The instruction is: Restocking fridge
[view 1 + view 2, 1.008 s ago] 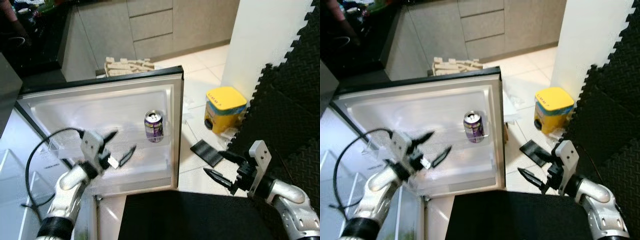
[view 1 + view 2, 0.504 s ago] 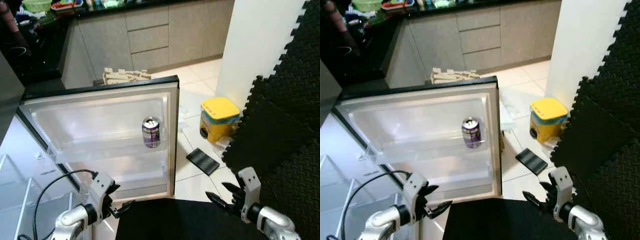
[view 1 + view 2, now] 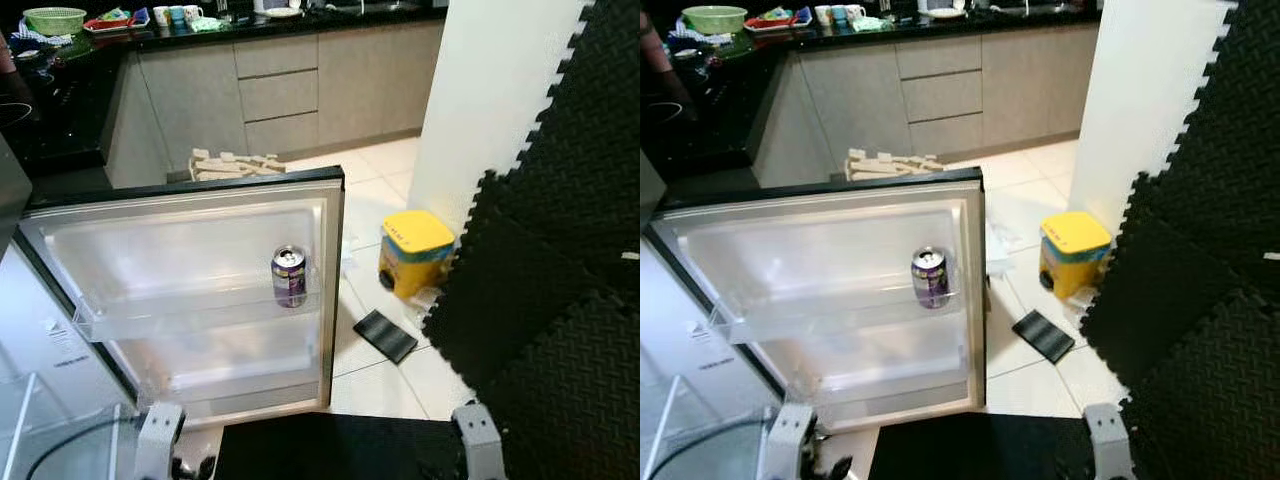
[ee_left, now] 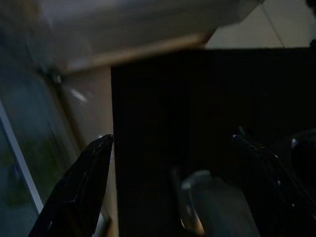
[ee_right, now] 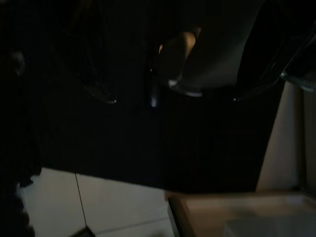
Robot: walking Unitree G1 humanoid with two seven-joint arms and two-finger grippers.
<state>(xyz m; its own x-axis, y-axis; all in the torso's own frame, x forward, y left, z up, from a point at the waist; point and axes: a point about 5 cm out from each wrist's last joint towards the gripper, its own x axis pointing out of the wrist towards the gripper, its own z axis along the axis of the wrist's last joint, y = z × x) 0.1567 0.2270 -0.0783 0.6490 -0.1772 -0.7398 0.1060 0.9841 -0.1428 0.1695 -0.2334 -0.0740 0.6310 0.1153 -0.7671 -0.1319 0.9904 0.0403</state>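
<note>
Can point(image 3: 289, 277) stands upright on fridge door point(image 3: 180, 240) shelf.

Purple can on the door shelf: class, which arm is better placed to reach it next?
Probably left. The purple can stands on the open fridge door, ahead of the left arm; the right arm sits off beside the foam mats.

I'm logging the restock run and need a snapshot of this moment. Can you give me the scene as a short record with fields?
fridge door: open, inner side facing the camera
door shelf: one purple can standing upright at its right end
floor items: yellow container right of the door; flat black pad in front of it
counter: green bowl and cups at the back
left gripper: low by the door's bottom edge, fingers apart
right gripper: low over the black mat, fingers apart
</note>
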